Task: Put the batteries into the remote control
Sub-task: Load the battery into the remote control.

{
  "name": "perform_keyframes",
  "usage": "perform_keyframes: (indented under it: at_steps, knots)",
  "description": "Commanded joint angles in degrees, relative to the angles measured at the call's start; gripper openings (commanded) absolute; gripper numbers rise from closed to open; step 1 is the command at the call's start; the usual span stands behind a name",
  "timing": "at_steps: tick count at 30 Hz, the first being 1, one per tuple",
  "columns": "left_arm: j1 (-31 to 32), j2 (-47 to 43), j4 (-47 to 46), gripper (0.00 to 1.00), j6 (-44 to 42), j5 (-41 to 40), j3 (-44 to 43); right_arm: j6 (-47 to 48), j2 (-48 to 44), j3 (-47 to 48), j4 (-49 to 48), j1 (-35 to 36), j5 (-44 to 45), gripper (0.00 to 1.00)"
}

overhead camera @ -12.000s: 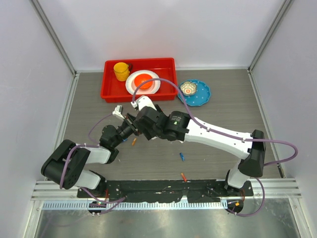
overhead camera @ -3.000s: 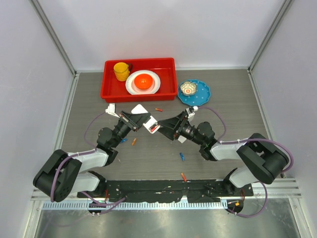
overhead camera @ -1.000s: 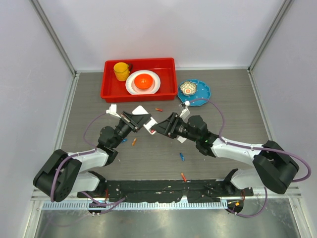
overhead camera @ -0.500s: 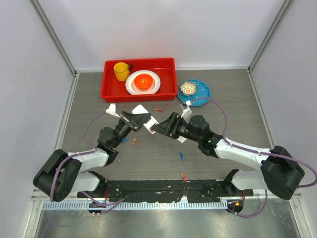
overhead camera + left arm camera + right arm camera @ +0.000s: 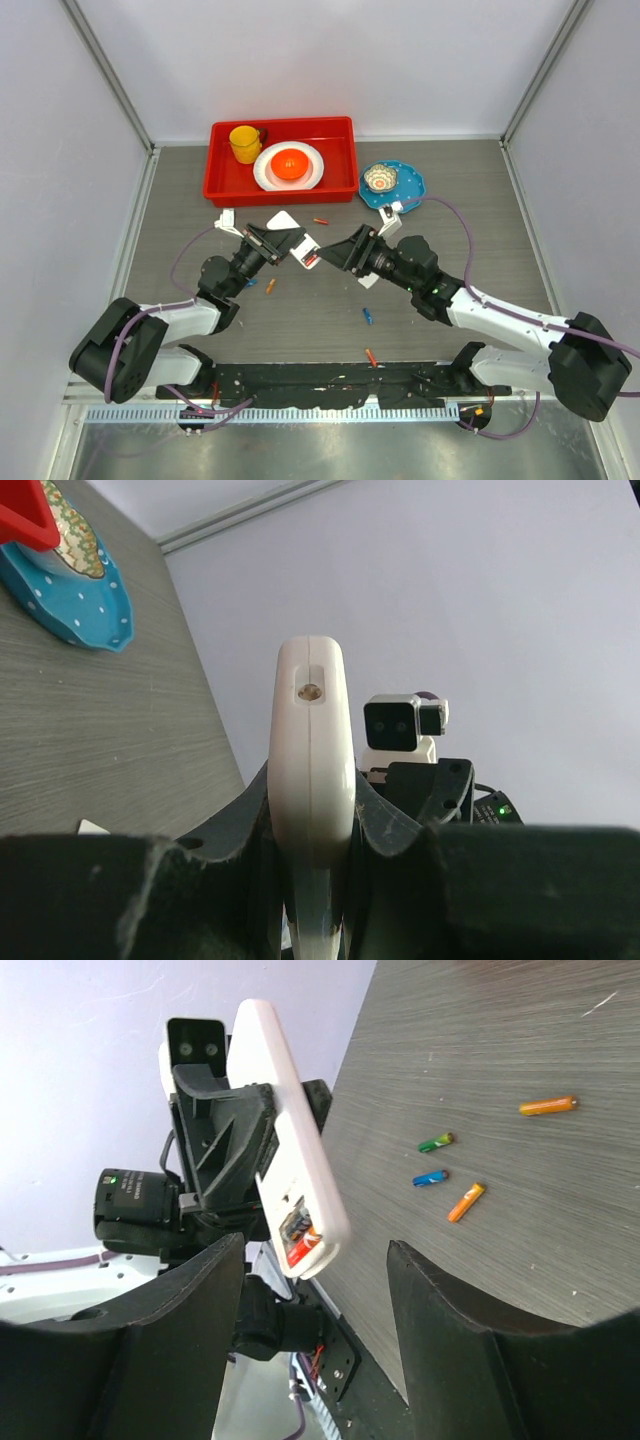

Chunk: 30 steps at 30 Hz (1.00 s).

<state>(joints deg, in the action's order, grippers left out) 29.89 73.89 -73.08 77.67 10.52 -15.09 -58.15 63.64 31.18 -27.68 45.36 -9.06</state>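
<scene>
My left gripper [image 5: 288, 245] is shut on the white remote control [image 5: 304, 250] and holds it above the table. In the left wrist view the remote [image 5: 312, 760] stands edge-on between the fingers. The right wrist view shows the remote [image 5: 290, 1150] with its open compartment facing the camera; a red battery [image 5: 303, 1237] sits inside. My right gripper [image 5: 337, 256] is open and empty, a short way right of the remote. Loose batteries lie on the table: orange [image 5: 320, 221], orange [image 5: 270, 285], blue [image 5: 368, 316].
A red tray [image 5: 215, 185] at the back holds a yellow cup [image 5: 244, 143] and a white plate with an orange bowl [image 5: 288, 165]. A blue plate [image 5: 405, 192] sits to its right. A small white flat piece [image 5: 283, 220] lies under the right gripper. Another orange battery [image 5: 371, 355] lies near the front.
My right gripper has closed slightly and drawn back to the right, away from the remote's compartment end. The left gripper and the remote have stayed in place.
</scene>
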Motion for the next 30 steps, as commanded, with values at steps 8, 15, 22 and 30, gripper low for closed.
perform_keyframes:
  at_steps: [8, 15, 22, 30]
  knots:
    - [0.0, -0.1, -15.5, 0.0, 0.9, 0.1, -2.3, 1.9, 3.5, 1.8, -1.6, -0.4, 2.4, 0.57]
    - [0.1, -0.1, -15.5, 0.0, 1.2, 0.2, -2.2, 0.4, 4.5, 1.3, -6.1, -0.4, 2.3, 0.56]
    - [0.1, -0.2, -15.5, 0.0, 1.3, 0.3, -2.5, -1.3, 6.2, 0.6, -9.4, -0.5, 1.7, 0.55]
    - [0.3, -0.7, -15.5, 0.0, 1.5, 0.3, -2.8, -3.5, 8.8, -0.4, -12.7, -0.5, 0.6, 0.39]
